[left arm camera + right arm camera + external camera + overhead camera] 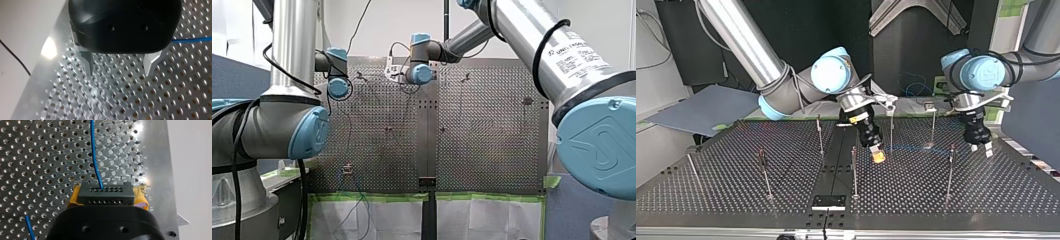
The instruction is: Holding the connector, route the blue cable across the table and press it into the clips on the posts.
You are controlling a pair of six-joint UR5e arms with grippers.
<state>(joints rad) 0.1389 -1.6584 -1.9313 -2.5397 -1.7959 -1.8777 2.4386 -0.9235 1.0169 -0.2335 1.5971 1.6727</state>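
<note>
In the right wrist view my right gripper (107, 199) is shut on a black connector (105, 191), gripped between its yellow pads (73, 199). The blue cable (94, 157) leaves the connector's top and runs ahead over the perforated table. In the top view my right gripper (878, 156) hangs low near the middle, among thin posts (891, 127). The cable (908, 148) shows faintly above the table there. My left gripper (982, 148) stands at that view's right. In the left wrist view it (119, 74) is open over bare holes, with the cable (192, 39) off to one side.
Several thin posts with clips stand across the table, such as one (854, 172) near the middle seam and one (950, 172) toward the top view's right. A small black plate (828, 201) lies at that view's near edge. A grey board (711, 107) lies beyond its left side.
</note>
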